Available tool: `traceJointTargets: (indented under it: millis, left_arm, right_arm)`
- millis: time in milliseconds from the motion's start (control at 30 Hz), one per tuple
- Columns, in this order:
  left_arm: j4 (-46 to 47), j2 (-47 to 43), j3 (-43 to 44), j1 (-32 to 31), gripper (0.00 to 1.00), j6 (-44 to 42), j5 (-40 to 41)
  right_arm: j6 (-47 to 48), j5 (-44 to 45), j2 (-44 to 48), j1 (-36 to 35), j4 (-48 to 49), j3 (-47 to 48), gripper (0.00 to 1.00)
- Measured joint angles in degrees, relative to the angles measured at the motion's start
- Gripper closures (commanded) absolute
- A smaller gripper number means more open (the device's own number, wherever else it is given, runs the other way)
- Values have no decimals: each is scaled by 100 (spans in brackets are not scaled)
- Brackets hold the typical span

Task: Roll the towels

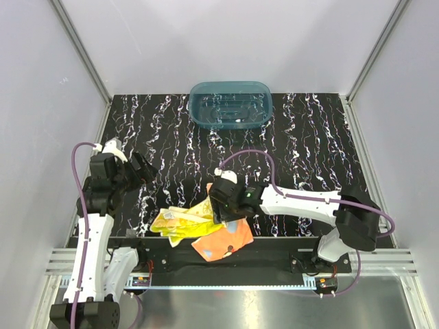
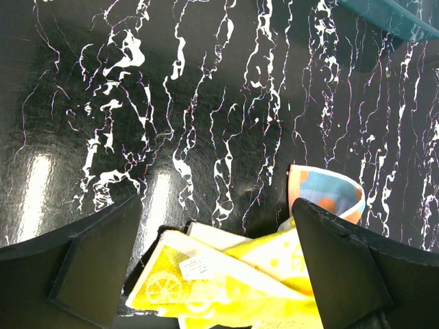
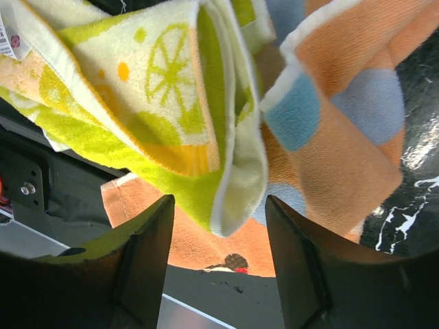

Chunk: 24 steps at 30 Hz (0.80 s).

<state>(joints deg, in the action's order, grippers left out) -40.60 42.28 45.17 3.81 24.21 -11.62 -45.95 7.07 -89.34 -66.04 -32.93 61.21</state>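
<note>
Crumpled heap at lower centre of the top view: yellow towel (image 1: 180,223) with a lemon-slice print, partly overlapping the orange towel (image 1: 223,245) with light-blue patches. Right gripper (image 1: 226,216) jaws are apart, straddling the yellow fold, not pinching it. Left gripper (image 1: 145,168) is spread wide and empty, mid-left.

Frames lemon-print yellow towel (image 3: 137,82) and orange towel (image 3: 357,164) under the right gripper (image 3: 218,205).
Shows the yellow fold hanging between parted fingers (image 3: 144,274), blue patches on the orange cloth behind, marbled black tabletop (image 3: 411,212) at right.
</note>
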Motion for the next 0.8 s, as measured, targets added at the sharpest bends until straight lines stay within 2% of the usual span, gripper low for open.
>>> traceJointTargets:
  millis: [200, 233, 300, 433, 467, 567, 800]
  left_arm:
    - [-2, -22, 0, -2, 1, 0, 11]
    - [-2, -22, 0, -11, 1, 0, 13]
    - [-2, -24, 0, -22, 1, 2, 26]
    - [-2, -33, 0, -52, 1, 2, 55]
    - [-2, -35, 0, -61, 1, 2, 61]
    - [-4, -63, 0, -85, 1, 2, 98]
    - [-4, -109, 0, -164, 1, 4, 164]
  right_arm:
    - [-120, 2, -192, -149, -83, 118, 57]
    - [-136, 4, -201, -162, -122, 127, 65]
    - [-170, 7, -201, -188, -199, 138, 66]
    - [-223, 20, -201, -199, -323, 149, 79]
    - [-232, 28, -201, -201, -348, 149, 87]
    - [-275, 39, -201, -221, -387, 155, 100]
    - [-192, 321, -201, -227, -933, 649, 100]
